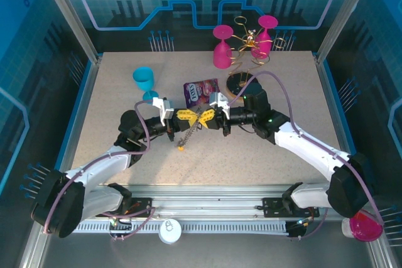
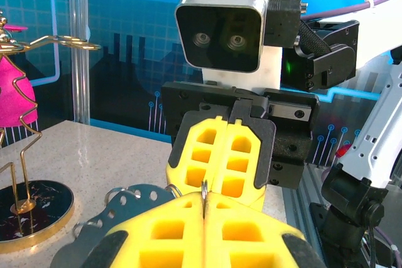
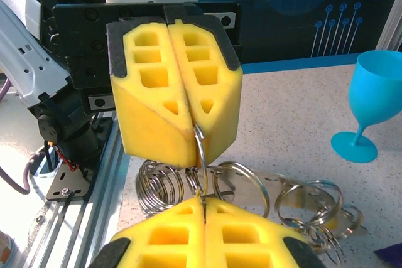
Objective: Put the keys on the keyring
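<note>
Both end effectors grip the keyring above the counter [image 1: 245,164].
The left end effector [image 1: 187,116] and right end effector [image 1: 208,117] meet tip to tip, each pressed together on the thin wire keyring [image 3: 200,145]. What seems to be a yellow-tagged key [image 1: 181,149] dangles beneath. Threading is under way. The next move calls for one side to let go and feed a key on.

Both arms bent inward toward centre. Left hand [image 1: 186,116] and right hand [image 1: 209,117] meet tip to tip, both clamped tight.
</note>
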